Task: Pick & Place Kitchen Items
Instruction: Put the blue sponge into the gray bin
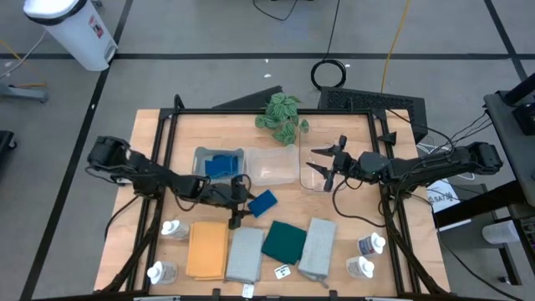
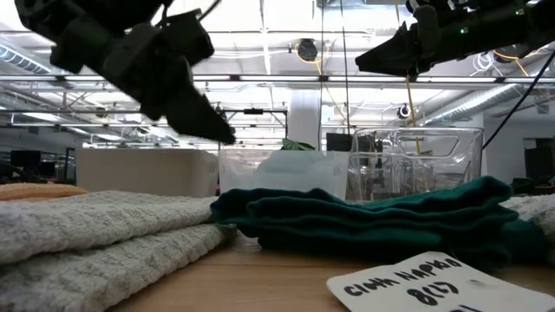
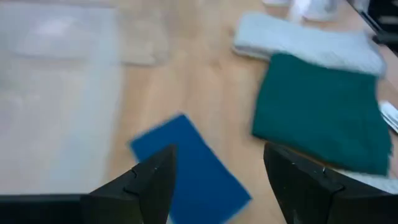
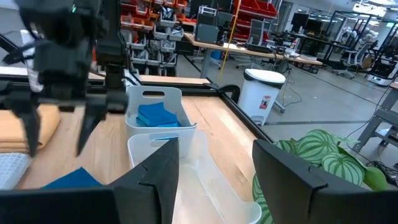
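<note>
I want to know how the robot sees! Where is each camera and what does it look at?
High: above, looking down on both arms and the table.
Low: table height, across the green cloth; arms overhead.
Left wrist: behind the open left claw, over a blue sponge.
Right wrist: behind the open right claw, facing the bins.
Shared: that sponge also shows from above.

bare wood (image 1: 288, 205) between bins, cloths

Left gripper (image 3: 214, 180) hangs with its fingers spread over a blue sponge (image 3: 189, 168) on the wooden table (image 3: 199, 74), dark green cloth (image 3: 323, 118) just beside.
</note>
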